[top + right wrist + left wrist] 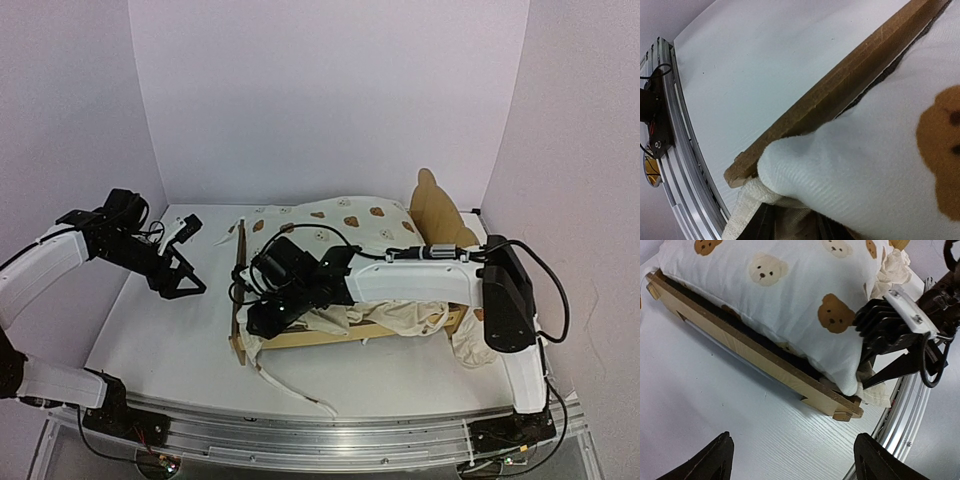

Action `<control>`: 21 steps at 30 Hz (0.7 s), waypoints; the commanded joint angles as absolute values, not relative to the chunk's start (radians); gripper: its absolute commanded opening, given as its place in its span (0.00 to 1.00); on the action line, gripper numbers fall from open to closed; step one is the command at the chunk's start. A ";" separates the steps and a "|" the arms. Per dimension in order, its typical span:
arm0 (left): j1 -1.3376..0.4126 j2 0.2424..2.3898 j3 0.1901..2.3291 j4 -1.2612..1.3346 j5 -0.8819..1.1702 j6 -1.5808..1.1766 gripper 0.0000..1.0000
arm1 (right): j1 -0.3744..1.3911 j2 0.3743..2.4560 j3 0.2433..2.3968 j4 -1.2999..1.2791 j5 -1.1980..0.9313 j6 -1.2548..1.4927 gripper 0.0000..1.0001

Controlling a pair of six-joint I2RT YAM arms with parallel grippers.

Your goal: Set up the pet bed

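Nearest, a cushion tie [300, 390] trails off the pet bed [310, 338], which sits on the counter [160, 340] with its bear-print cushion [345, 222] laid in but rumpled; squaring it looks left to do. The right end effector [268, 312] is at the cushion's foot corner; the left wrist view shows its fingers closing on the cream cloth there. Beyond, the left end effector [180, 278] hangs wide open, empty. Only the top view shows the headboard [435, 205].
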State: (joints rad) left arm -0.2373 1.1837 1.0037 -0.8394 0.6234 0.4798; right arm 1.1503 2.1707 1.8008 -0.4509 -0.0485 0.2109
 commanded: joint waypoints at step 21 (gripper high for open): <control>-0.376 1.126 0.902 -0.494 0.722 0.540 0.83 | 1.016 2.053 1.831 -0.232 -0.143 0.254 0.00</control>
State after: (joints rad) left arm -0.3654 1.1152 0.8876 -0.6637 0.7145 0.5279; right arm 1.0285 2.1621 1.8575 -0.3517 -0.1161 0.2377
